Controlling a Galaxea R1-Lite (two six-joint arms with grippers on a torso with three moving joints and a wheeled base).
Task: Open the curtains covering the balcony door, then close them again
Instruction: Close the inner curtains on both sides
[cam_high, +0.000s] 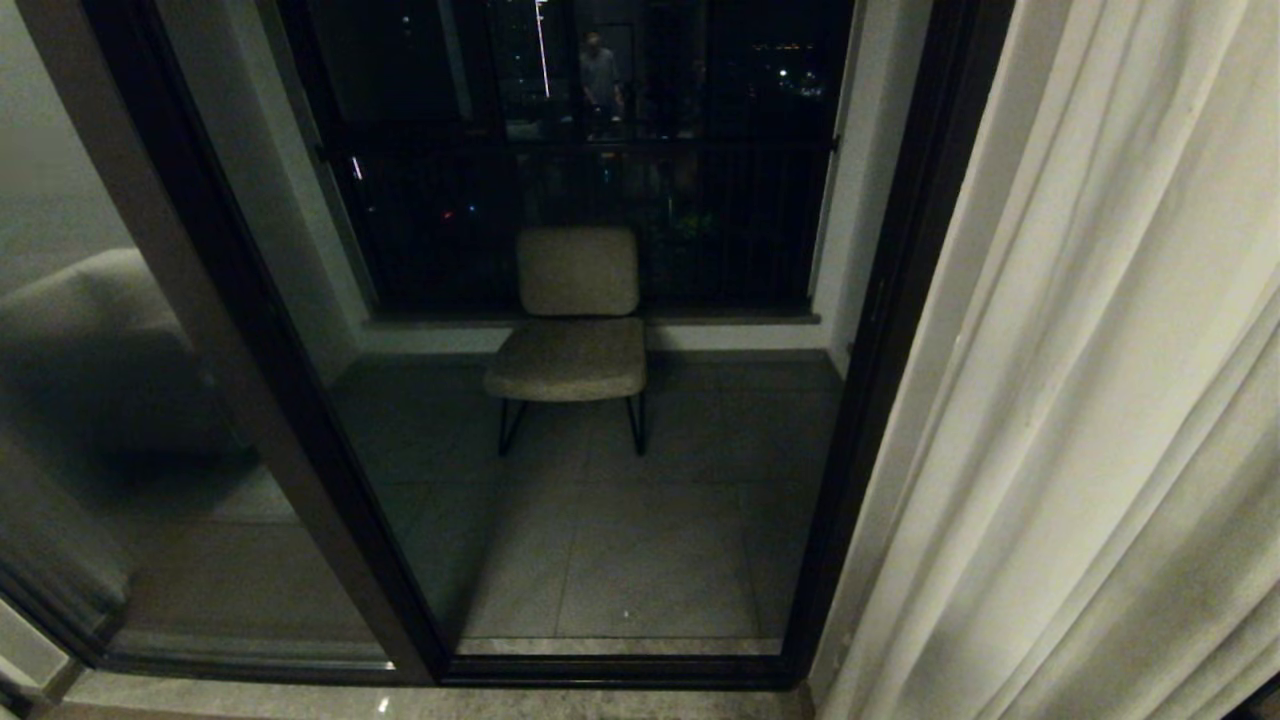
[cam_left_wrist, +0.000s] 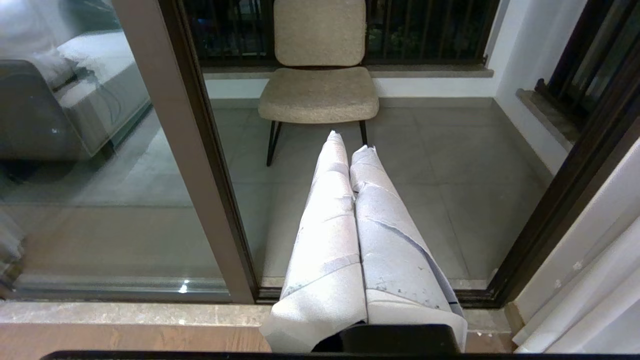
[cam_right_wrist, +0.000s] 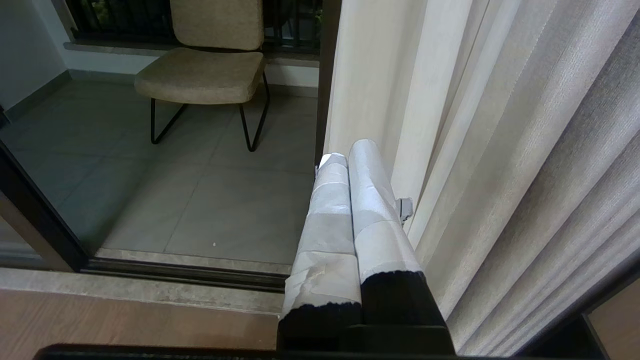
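Note:
One cream pleated curtain (cam_high: 1100, 400) hangs gathered at the right of the balcony door (cam_high: 900, 330), whose dark frame and glass stand uncovered. The same curtain (cam_right_wrist: 500, 150) fills one side of the right wrist view. My right gripper (cam_right_wrist: 348, 150), its fingers wrapped in white tape, is shut and empty, its tips just short of the curtain's inner edge. In the left wrist view my left gripper (cam_left_wrist: 350, 142), also wrapped in white, is shut on nothing and points at the glass, apart from the curtain (cam_left_wrist: 590, 270). Neither arm shows in the head view.
A beige chair (cam_high: 575, 320) on thin dark legs stands on the tiled balcony floor behind the glass. A dark vertical door frame post (cam_high: 230, 330) divides the glass at the left. A stone sill (cam_left_wrist: 125, 312) and wooden floor (cam_left_wrist: 125, 337) lie below the grippers.

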